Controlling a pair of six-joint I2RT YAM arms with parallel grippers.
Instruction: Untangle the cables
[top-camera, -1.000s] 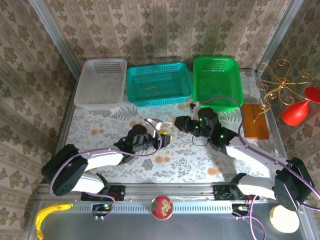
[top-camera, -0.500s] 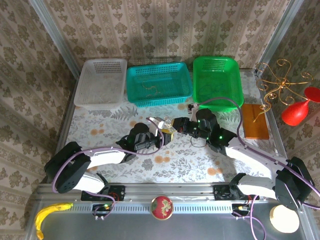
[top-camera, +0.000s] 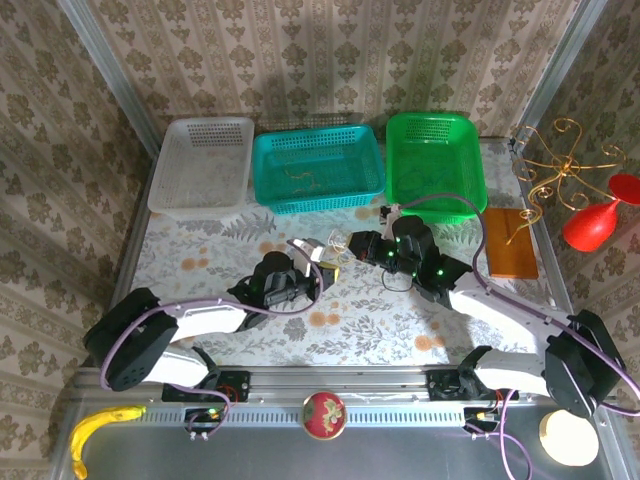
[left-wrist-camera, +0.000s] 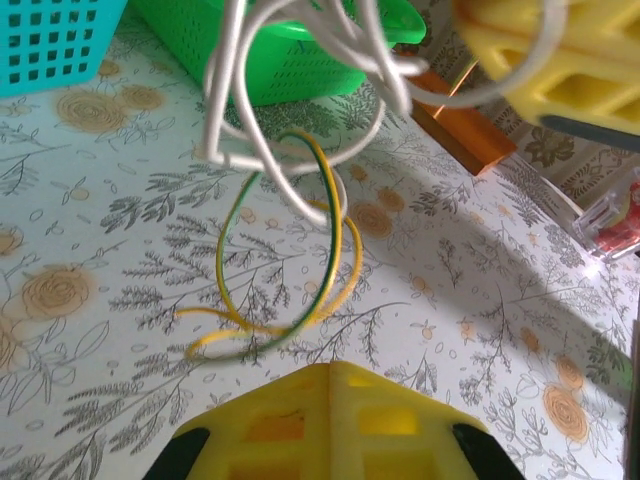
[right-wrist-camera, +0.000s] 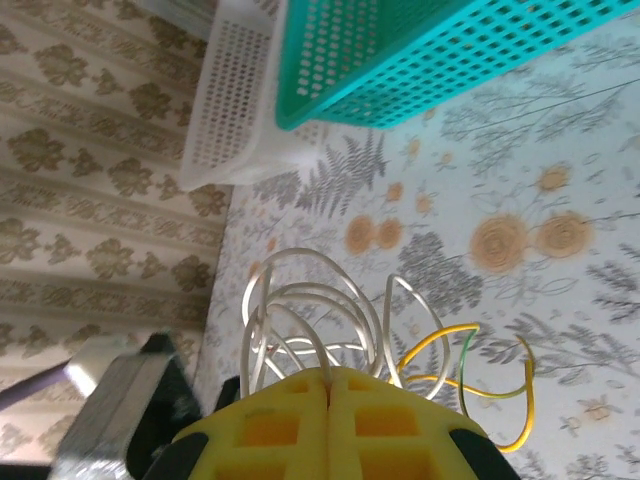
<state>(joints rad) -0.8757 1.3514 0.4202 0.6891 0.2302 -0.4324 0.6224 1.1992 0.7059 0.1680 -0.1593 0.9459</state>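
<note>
Gripping white loops (right-wrist-camera: 300, 290) of cables (top-camera: 335, 255) with clenched right claw (right-wrist-camera: 328, 372), clump hanging above mid-bench (top-camera: 200, 250) between claws. Pinching left claw (left-wrist-camera: 330, 370) shut beside yellow-green loop (left-wrist-camera: 332, 215); grasp unclear. Judging untangling barely beginning, all separating remaining.

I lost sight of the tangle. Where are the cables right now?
In the top view the cables hang mid-table between the left gripper and the right gripper, which pinches them, just before the teal basket.

- 3 baskets: white basket (top-camera: 195, 208), teal basket (top-camera: 320, 200), green basket (top-camera: 476, 165)
- 2 robot arms (top-camera: 200, 320)
- 1 banana (top-camera: 97, 427)
- 1 wooden board (top-camera: 512, 243)
- cables (left-wrist-camera: 212, 155): at least 2, white and yellow-green
</note>
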